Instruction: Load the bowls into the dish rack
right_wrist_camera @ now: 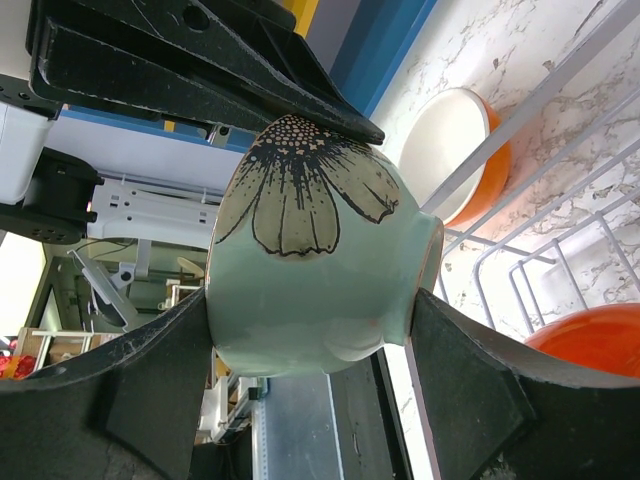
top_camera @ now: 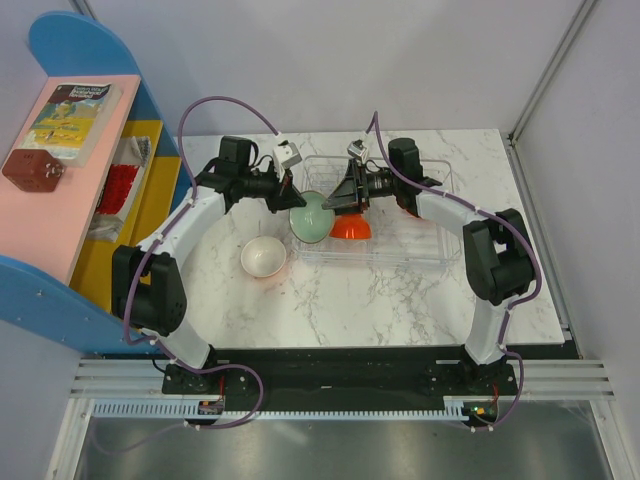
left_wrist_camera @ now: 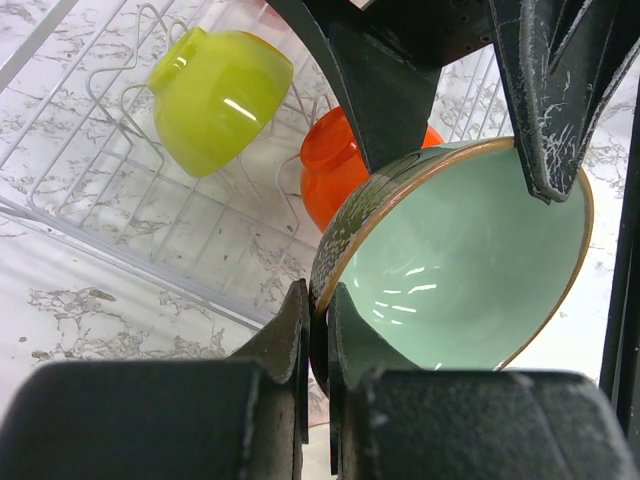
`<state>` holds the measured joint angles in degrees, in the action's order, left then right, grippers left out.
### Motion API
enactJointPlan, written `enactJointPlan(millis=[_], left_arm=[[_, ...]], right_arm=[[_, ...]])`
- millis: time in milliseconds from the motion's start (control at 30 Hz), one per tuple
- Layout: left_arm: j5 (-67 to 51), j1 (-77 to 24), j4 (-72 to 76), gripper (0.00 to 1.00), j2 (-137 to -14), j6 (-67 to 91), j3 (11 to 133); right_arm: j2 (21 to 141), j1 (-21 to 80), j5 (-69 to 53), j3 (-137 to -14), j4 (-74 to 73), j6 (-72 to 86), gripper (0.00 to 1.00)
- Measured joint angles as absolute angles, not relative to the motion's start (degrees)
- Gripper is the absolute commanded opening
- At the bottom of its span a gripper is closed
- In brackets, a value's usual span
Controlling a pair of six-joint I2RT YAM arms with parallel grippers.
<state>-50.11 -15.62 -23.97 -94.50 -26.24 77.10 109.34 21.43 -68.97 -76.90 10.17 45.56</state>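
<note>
While left pincer (left_wrist_camera: 318, 300), seemingly right pincer (right_wrist_camera: 315, 320), clasp mint bowl (left_wrist_camera: 470, 260), lime bowl (left_wrist_camera: 220, 100), orange bowls (left_wrist_camera: 330, 175) in rack (left_wrist_camera: 150, 235)

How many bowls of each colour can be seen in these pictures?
Mint green bowl: 1
Lime green bowl: 1
Orange bowls: 3, two in the rack and a white-lined orange bowl
Total: 5 visible
</note>
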Motion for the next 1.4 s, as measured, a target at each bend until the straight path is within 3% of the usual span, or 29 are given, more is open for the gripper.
enactJointPlan(millis=[233,500,767,1000,1100,1167,1400], left_arm=[[-51.48,-15.44,-26.06,0.02,-95.42,-27.11,78.13],[-53.67,-15.44,-29.56,0.02,-96.99,-30.81,79.46],[-54.94,-15.38,-31.57,0.39,-97.19,-32.47,79.79],[-57.6,-15.68,-32.73,0.53,-97.34,-32.38,79.88],[-58.11,-15.73,-32.82,0.72,-97.34,-32.47,79.88],[-58.61,-15.79,-32.93,0.99,-97.34,-32.32,79.9],[-59.64,-12.82,-32.75,1.0,-97.34,-29.41,80.68]], right_arm=[[109.34,21.61,-68.99,-76.93,8.23,43.77,0.0],[109.36,22.02,-68.49,-80.23,-3.51,35.57,0.0],[109.34,22.74,-67.55,-81.93,-9.58,29.41,0.0],[109.36,23.75,-64.49,-81.95,-11.86,26.11,0.0],[109.34,23.83,-63.51,-81.97,-12.36,25.39,0.0],[109.34,23.83,-62.85,-82.24,-12.8,25.04,0.0],[109.34,23.46,-60.93,-84.2,-16.12,22.44,0.0]])
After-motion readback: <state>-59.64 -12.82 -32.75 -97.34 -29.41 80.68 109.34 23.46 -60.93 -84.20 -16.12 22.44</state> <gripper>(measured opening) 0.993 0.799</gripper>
